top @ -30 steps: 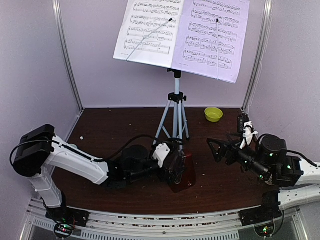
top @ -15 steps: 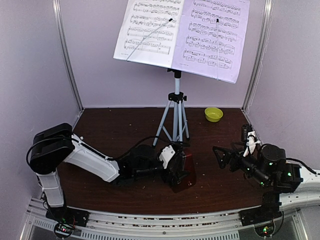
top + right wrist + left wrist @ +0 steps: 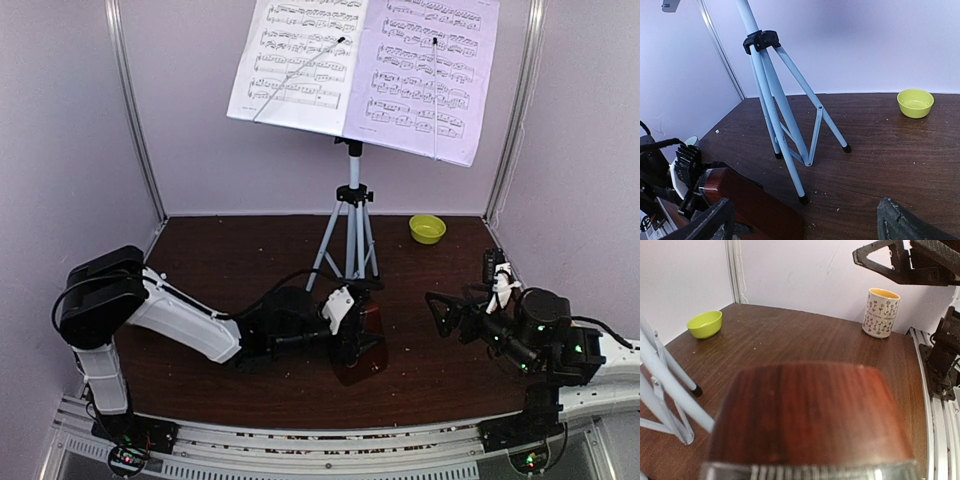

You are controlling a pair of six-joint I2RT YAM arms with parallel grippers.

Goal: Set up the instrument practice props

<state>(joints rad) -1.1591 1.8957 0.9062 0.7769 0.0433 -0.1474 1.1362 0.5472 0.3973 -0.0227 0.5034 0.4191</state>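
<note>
The music stand's pale blue tripod (image 3: 351, 235) stands mid-table, with two sheet-music pages (image 3: 365, 60) covering its desk at the top. My left gripper (image 3: 350, 325) is shut on the red-brown metronome (image 3: 364, 345), just in front of the tripod's near legs. The metronome fills the bottom of the left wrist view (image 3: 805, 415) and hides the jaws. It also shows in the right wrist view (image 3: 750, 205). My right gripper (image 3: 447, 308) is open and empty, right of the metronome and pointing at it, with its fingertips (image 3: 710, 222) at the bottom corners of its own view.
A small yellow-green bowl (image 3: 427, 228) sits at the back right, near the enclosure's corner post. A patterned mug (image 3: 881, 312) with a yellow inside stands by the right wall, seen only in the left wrist view. The tripod legs (image 3: 790, 150) spread behind both grippers.
My left arm's upper part moved to the right and its gripper shifted slightly with the metronome, which now tilts. My right arm drew back towards the right and lower, then held still.
</note>
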